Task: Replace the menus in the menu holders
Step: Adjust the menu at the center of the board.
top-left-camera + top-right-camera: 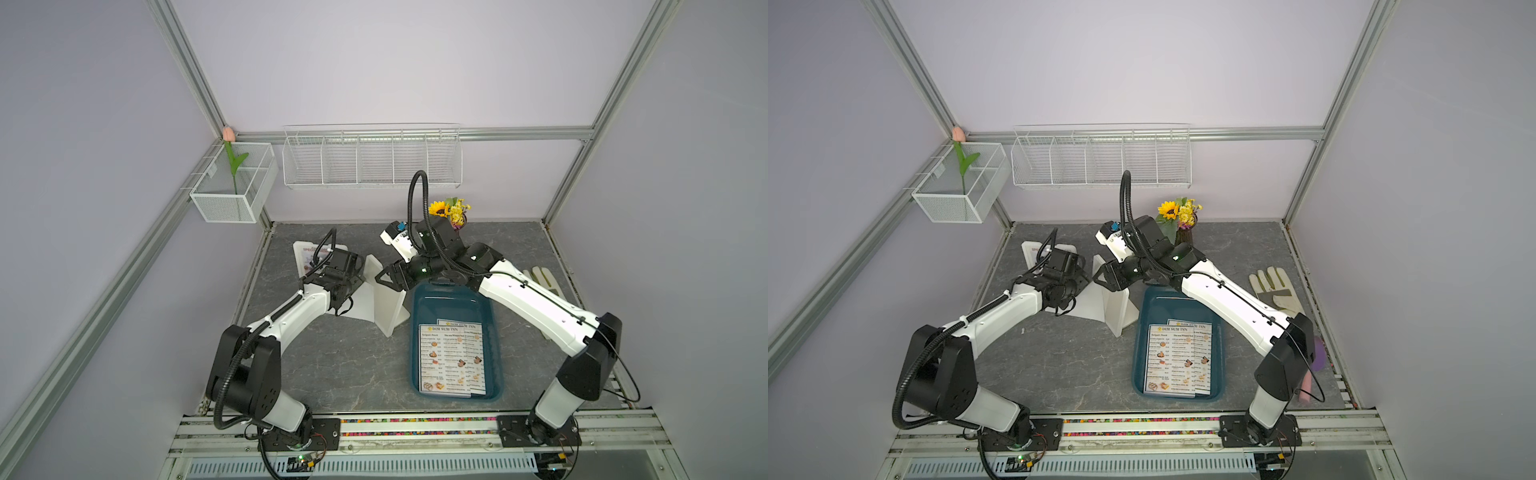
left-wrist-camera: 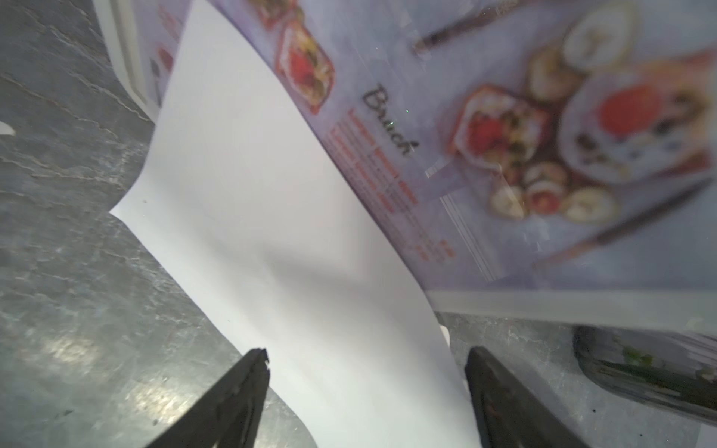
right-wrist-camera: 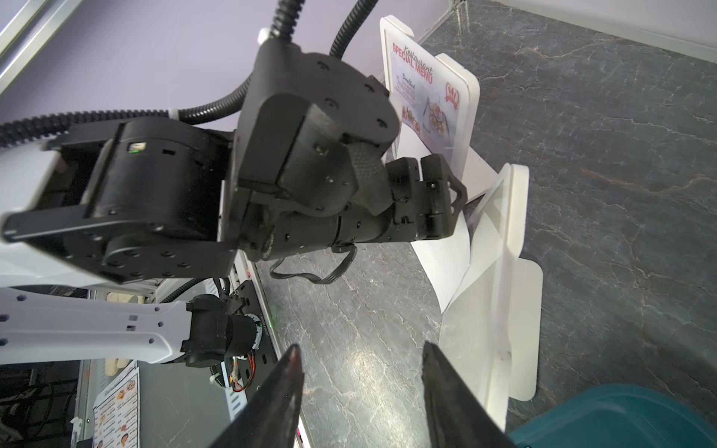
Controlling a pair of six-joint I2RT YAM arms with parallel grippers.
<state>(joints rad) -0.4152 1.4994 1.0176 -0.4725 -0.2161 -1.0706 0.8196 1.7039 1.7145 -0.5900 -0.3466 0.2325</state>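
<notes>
Left of the teal tray (image 1: 449, 305), the left gripper (image 2: 366, 351) tilts downward, jaws wide; the right gripper (image 3: 361, 344) hovers by its far-left corner, jaws parted.

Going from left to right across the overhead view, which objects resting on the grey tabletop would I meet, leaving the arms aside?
White plastic tent-shaped menu holder at the back → second white tent-shaped menu holder → dark teal rectangular tray → white work glove.
</notes>
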